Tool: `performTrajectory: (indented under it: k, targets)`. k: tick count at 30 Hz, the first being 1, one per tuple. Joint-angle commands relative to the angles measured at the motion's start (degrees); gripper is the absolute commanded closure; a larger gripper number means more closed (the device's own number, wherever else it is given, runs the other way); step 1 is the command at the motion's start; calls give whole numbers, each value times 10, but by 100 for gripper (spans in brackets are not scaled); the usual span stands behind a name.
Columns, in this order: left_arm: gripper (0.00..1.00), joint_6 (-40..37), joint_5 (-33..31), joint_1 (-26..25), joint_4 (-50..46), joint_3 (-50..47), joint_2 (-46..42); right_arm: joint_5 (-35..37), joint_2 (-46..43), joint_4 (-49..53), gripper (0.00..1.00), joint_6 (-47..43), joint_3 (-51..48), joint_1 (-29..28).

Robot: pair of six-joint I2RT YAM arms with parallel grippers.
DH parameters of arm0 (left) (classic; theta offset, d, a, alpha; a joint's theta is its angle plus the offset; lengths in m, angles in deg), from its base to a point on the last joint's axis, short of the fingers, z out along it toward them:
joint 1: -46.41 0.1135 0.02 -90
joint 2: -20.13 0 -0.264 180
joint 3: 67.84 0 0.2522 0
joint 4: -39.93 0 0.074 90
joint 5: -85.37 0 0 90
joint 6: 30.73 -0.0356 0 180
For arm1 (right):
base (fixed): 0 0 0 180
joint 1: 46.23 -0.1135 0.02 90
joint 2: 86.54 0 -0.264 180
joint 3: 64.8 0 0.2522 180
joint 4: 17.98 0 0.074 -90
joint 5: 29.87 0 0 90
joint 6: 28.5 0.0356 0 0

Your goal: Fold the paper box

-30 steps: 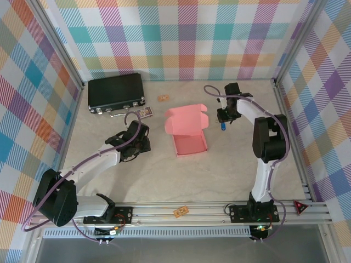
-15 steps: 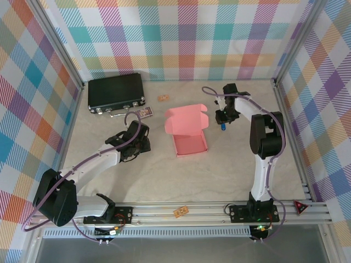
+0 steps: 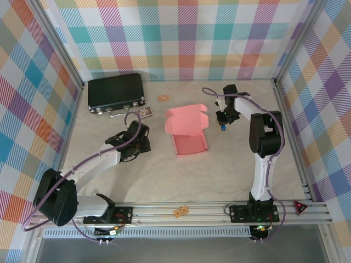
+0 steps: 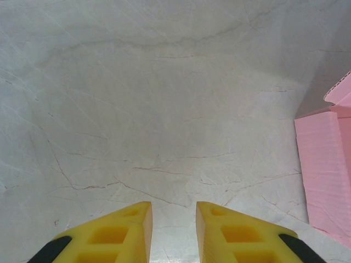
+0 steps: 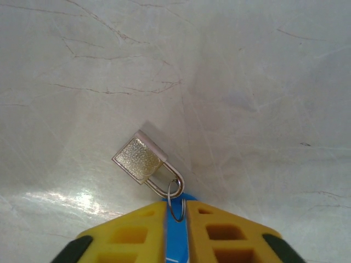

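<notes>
Box [image 3: 186, 133] mid-table, toward far edge, lid flap raised and tray open. It is gripped by neither arm, so folding is judged unfinished.

Left gripper [image 4: 173, 211] is held low over bare table [image 4: 164, 109] just left of box, fingers apart, nothing between; judged staged for flap work. Left arm is laid low, elbow bent.

Right gripper [image 5: 176, 207] is clamped on blue tag [image 5: 176, 235], with padlock [image 5: 143, 160] ringed to it right of box; judged clutter being cleared. Right arm is stretched toward far edge, wrist turned down.
</notes>
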State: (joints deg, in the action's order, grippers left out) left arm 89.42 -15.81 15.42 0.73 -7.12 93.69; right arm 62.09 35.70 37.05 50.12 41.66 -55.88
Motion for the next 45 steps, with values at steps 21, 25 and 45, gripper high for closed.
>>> performTrajectory:
  k: [21,25,45]
  targets:
    - [73,-8,8,4,-7,-2,4,-62,-265,-29,100,53,-148,1]
    - [73,-9,8,4,-4,0,9,-105,-334,-37,100,90,-185,-9]
    - [73,-6,33,4,13,13,37,-178,-371,-113,100,202,-281,-200]
